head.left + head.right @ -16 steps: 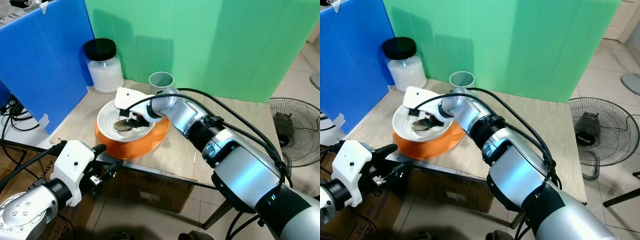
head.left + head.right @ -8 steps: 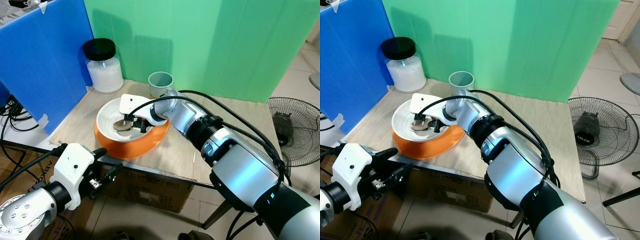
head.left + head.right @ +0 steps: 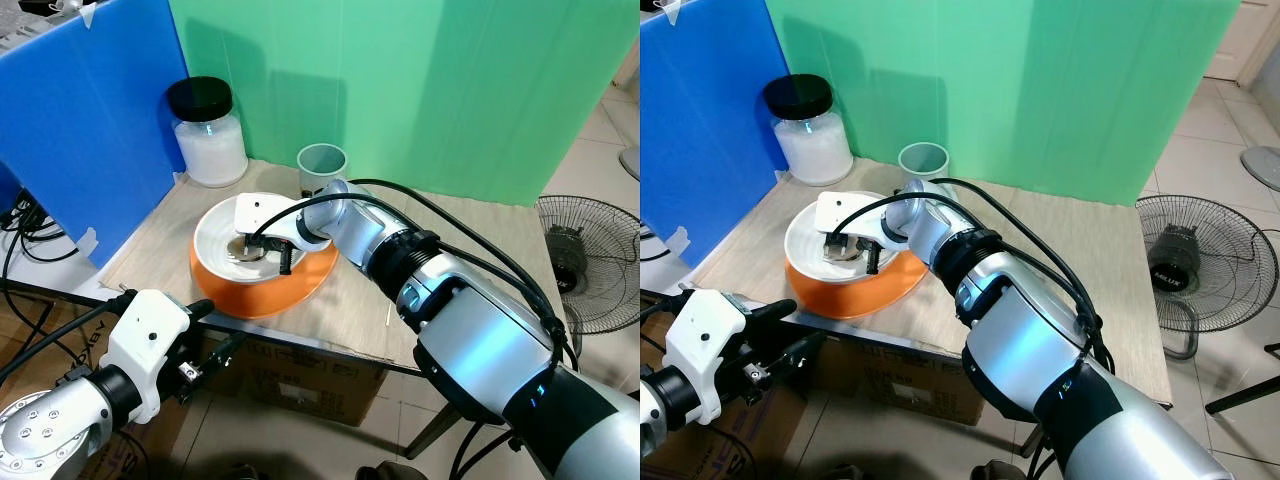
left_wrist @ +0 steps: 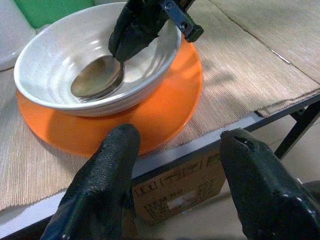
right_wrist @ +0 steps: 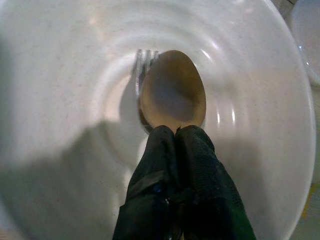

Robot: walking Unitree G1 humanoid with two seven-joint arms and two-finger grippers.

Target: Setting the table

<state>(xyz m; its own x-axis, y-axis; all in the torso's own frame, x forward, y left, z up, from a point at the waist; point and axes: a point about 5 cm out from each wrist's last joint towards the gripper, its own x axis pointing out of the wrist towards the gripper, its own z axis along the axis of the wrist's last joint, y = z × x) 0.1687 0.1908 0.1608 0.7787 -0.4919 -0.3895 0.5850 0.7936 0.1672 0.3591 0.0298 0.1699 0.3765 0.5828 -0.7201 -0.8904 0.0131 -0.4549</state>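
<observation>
In bowl [image 3: 222,238]: gripper-held [image 5: 175,132] spoon [image 5: 172,97] (unlabelled)

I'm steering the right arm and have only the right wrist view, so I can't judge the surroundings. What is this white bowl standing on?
Observer: The bowl sits on an orange plate, near the front edge of the table.
Operator: Is there anything behind it that I could hit when I lift the spoon out?
Observer: A pale cup stands on the table just behind the bowl.
Operator: And where is the other arm?
Observer: The left gripper hangs just in front of the table's front edge, above table height, jaws open, holding nothing.
</observation>
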